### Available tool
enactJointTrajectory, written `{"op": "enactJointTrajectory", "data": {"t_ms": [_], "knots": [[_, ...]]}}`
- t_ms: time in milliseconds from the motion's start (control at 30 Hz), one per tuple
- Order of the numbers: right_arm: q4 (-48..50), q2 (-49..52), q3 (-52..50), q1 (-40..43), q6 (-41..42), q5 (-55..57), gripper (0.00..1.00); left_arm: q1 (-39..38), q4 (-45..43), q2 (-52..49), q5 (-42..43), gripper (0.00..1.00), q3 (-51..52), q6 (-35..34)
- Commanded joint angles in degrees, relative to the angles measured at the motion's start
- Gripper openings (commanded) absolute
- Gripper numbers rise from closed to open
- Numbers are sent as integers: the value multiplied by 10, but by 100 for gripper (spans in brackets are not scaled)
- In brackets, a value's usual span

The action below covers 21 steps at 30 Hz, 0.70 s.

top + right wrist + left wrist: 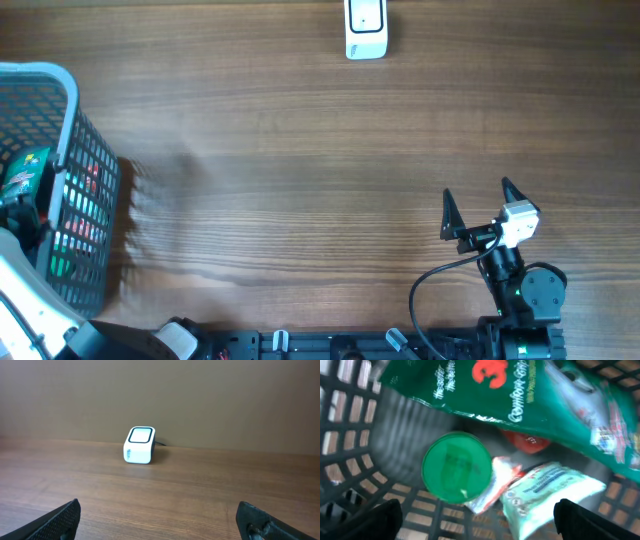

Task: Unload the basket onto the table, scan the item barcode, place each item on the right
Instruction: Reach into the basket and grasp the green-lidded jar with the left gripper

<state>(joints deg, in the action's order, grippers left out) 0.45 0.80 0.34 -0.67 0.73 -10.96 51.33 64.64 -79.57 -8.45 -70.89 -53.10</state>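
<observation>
Hovering in the basket (75, 120) with left gripper (480, 519) spread over items (456, 466), ready to pick one; parked facing the scanner (139, 445) with right gripper (478, 203) spread, empty.

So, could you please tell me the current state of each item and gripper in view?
Basket: upright, holding several goods.
Left gripper: open, empty, down inside it.
Right gripper: open, empty, over the table.
Scanner: upright at the far edge, untouched.
Green packet: lying in there, not gripped.
</observation>
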Motion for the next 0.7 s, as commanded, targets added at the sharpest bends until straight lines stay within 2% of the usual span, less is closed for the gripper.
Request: {"op": "enactJointTrajectory", "data": {"t_ms": [0,167,433,667], "knots": [[4,0,0,-2,-6,-9,100,10,-38,-9,26,100,57,-12],[4,0,0,-2,-6,-9,100,10,-79,-45,26,100,99,-12],[4,0,0,-2,-6,-9,100,10,-94,-117,26,100,103,-12],[4,0,0,-2,-6,-9,100,10,-91,-112,20,68,102,4]]}}
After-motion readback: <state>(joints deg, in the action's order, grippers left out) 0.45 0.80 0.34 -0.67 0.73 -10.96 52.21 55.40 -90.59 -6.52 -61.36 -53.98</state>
